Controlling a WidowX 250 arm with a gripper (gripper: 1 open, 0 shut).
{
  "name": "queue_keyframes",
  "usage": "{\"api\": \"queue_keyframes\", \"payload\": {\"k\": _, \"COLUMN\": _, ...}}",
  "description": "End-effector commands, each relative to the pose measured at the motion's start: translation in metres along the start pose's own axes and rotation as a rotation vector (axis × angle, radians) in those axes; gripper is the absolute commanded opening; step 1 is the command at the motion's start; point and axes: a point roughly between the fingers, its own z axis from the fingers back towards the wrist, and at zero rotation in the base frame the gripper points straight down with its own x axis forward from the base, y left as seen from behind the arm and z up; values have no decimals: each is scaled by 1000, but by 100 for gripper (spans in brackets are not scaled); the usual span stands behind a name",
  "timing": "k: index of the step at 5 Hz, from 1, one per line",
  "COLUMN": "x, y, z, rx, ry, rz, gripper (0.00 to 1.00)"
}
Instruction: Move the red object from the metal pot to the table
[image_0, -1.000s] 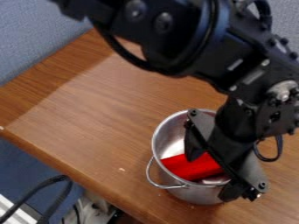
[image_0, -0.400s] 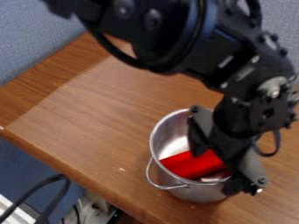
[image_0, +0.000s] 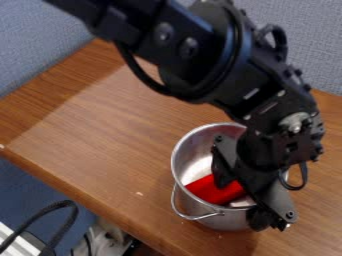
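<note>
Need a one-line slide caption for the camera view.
Open gripper reaches down into the metal pot over the red object on the wooden table.

Blue-grey wall (image_0: 54, 40) behind; black cables (image_0: 54, 225) below.

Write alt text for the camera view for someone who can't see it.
A black robot arm reaches its open gripper down into a shiny metal pot around a red object lying inside. The pot sits near the front edge of a brown wooden table.
</note>
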Motion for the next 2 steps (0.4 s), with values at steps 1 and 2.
{"api": "queue_keyframes", "payload": {"k": 1, "x": 4, "y": 6, "z": -6, "rx": 14, "ry": -14, "rz": 1, "gripper": 100}}
{"api": "queue_keyframes", "payload": {"k": 2, "x": 4, "y": 7, "z": -12, "rx": 15, "ry": -8, "rz": 3, "gripper": 100}}
